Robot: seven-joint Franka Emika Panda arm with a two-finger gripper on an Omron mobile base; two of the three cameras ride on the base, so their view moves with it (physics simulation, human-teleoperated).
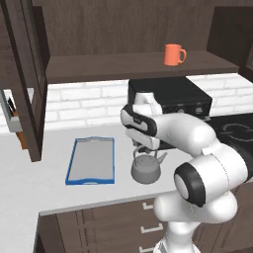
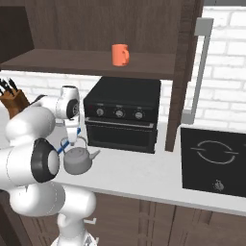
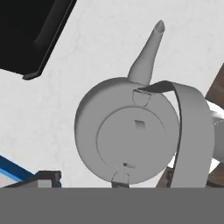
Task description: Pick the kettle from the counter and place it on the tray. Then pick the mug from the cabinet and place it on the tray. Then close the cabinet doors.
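The grey kettle (image 1: pixel 147 169) (image 2: pixel 77 161) stands upright on the light counter (image 1: pixel 39 183), just right of the blue-rimmed tray (image 1: pixel 71 163). My gripper (image 1: pixel 143 149) (image 2: pixel 73 140) hangs right above the kettle's wire handle, open, holding nothing. From above in the hand view, the kettle (image 3: pixel 127 135) shows its lid, with the spout pointing up the frame and the handle arching on the right. The orange mug (image 1: pixel 173 54) (image 2: pixel 119 55) sits on the shelf of the open cabinet (image 1: pixel 108 66). The cabinet doors (image 1: pixel 24 99) (image 2: pixel 185 72) stand open on both sides.
A black oven box (image 1: pixel 170 96) (image 2: pixel 122 113) stands on the counter behind the kettle. A knife block (image 2: pixel 10 101) is at the far left by the wall. A dark cooktop (image 2: pixel 214 161) lies to the right. The tray's grey bottom is bare.
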